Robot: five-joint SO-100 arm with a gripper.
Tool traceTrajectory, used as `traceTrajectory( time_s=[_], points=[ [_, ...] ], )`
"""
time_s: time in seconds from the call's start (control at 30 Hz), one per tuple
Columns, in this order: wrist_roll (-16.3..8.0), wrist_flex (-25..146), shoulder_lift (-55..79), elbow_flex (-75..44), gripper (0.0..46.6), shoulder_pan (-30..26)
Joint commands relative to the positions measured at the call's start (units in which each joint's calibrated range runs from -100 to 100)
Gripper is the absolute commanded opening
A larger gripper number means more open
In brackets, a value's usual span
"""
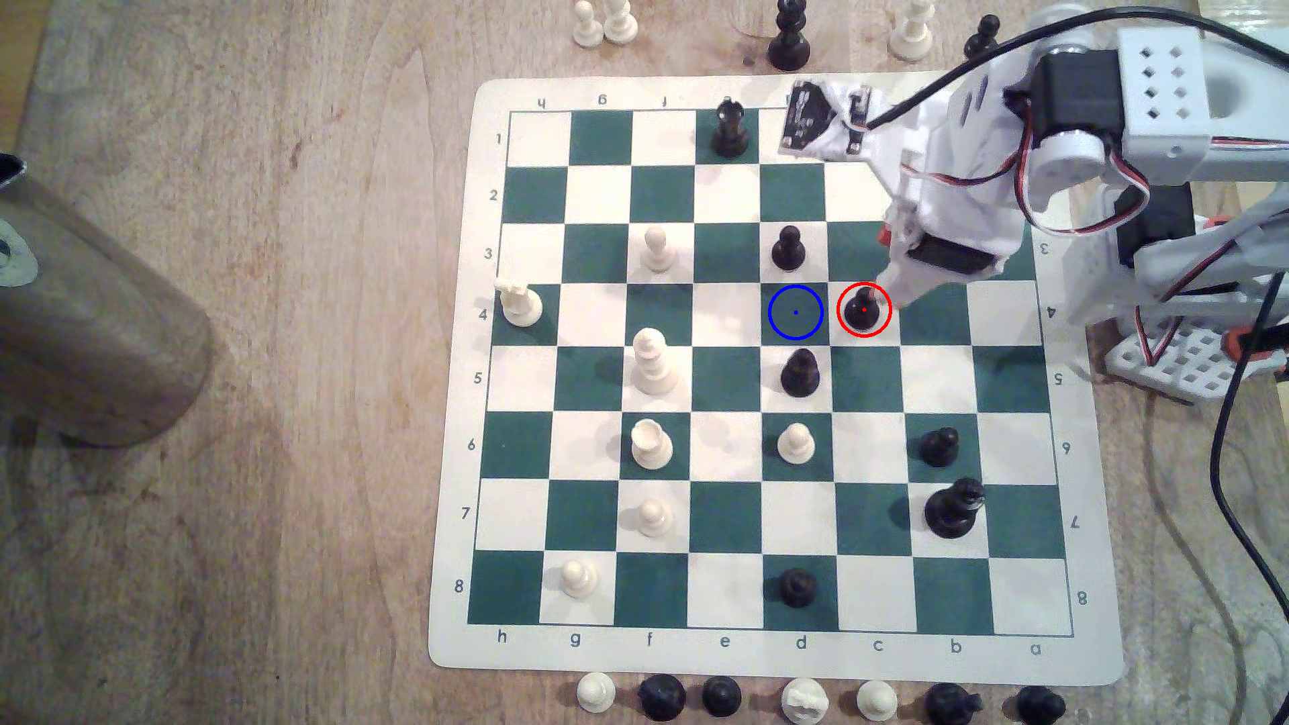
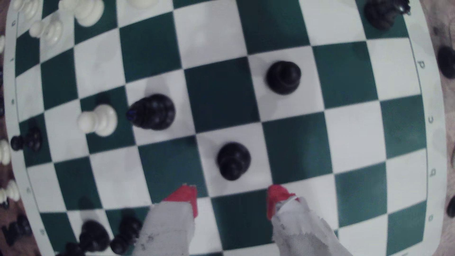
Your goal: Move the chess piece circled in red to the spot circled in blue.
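The chess piece circled in red (image 1: 863,311) is a small black pawn standing upright on a white square. In the wrist view the same pawn (image 2: 234,160) stands just beyond my fingertips, in line with the gap between them. My gripper (image 1: 893,291) reaches in from the exterior view's right and hovers close over the pawn's right side. It is open (image 2: 232,197), its red-tipped fingers (image 2: 187,197) spread wider than the pawn and holding nothing. The spot circled in blue (image 1: 795,312) is the bare dark green square (image 2: 221,96) directly to the pawn's left in the exterior view.
A black pawn (image 1: 788,249) stands one square behind the blue spot and a taller black piece (image 1: 799,373) one square in front. A white pawn (image 1: 795,443) follows further down. Captured pieces line the board's (image 1: 1088,627) near and far edges. A shiny cylinder (image 1: 91,314) lies far left.
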Motion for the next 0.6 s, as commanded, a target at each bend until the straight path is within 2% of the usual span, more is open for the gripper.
traceTrajectory(
  time_s=[0.0,0.57],
  points=[
    [-0.1,-2.0,2.5,-4.03,16.8,-0.46],
    [-0.15,-8.96,13.28,-2.49,14.8,-0.69]
  ],
)
